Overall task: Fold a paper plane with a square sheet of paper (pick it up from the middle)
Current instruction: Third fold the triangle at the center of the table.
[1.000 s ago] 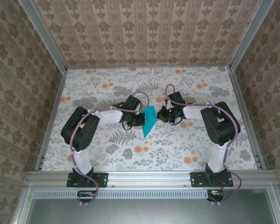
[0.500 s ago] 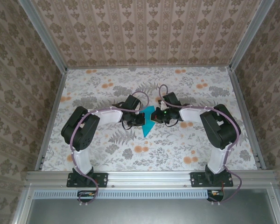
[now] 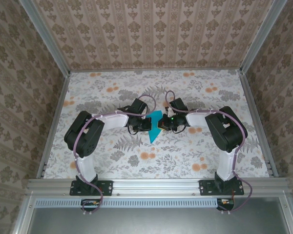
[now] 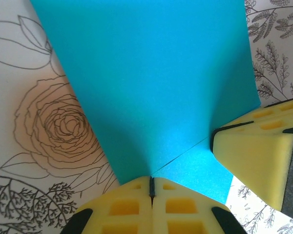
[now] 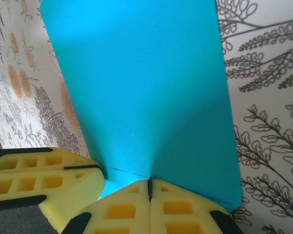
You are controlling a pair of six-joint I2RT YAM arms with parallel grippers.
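The left arm (image 3: 83, 134) and right arm (image 3: 227, 129) each rise from their bases, bend at a raised elbow and reach inward, wrists almost meeting in the middle. The left jaws are pressed together on the sheet of paper (image 4: 151, 83), yellow pads (image 4: 132, 207) flush; the right jaws clamp it likewise, just beside them

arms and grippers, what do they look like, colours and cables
The left arm and right arm have white links and bulky black joint housings, each trailed by a pale purple cable. The fingers are yellow pads with square recesses, on black backing. A green light glows at the right wrist.
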